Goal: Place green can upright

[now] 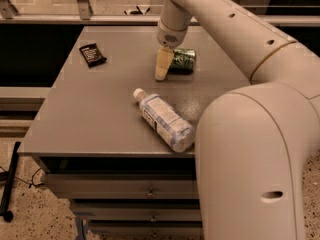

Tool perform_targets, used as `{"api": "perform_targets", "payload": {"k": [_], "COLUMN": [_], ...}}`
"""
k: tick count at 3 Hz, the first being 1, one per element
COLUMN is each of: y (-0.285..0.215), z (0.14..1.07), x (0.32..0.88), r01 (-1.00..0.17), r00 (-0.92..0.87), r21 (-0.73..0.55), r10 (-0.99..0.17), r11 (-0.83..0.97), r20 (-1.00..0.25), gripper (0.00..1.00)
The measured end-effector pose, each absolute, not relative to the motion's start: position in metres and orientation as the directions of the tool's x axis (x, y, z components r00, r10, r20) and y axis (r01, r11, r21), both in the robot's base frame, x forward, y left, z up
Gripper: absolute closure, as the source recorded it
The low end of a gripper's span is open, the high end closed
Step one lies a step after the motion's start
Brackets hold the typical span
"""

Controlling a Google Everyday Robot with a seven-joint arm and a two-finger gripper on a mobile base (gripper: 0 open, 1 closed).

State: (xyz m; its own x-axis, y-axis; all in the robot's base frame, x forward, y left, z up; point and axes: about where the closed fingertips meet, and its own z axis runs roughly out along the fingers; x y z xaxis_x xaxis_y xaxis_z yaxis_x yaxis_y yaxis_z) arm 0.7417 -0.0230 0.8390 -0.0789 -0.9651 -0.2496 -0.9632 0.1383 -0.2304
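Note:
The green can (pixel 182 60) lies on its side toward the back of the grey table (pixel 100 114), its length running left to right. My gripper (pixel 162 70) hangs from the big cream arm, fingers pointing down to the table, right at the can's left end. The near finger (pixel 162 63) covers that end of the can.
A clear plastic water bottle (pixel 164 119) with a white cap lies on its side near the table's front. A small dark packet (pixel 93 54) lies at the back left. My arm's bulky elbow (pixel 255 154) fills the right foreground. Drawers sit below the table's front edge.

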Motion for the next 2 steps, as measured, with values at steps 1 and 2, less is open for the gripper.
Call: {"api": "perform_targets", "payload": {"k": [1, 2], "y": [-0.0285, -0.0303], "z": [0.8378, 0.8439], "x": [0.7431, 0.7412], "r01": [-0.962, -0.961], "r00": [-0.085, -0.085], "r21": [-0.235, -0.237], "r10": [-0.970, -0.968], "r11": [0.140, 0.142], "r20": [-0.228, -0.238], "gripper": [0.41, 0.72]}}
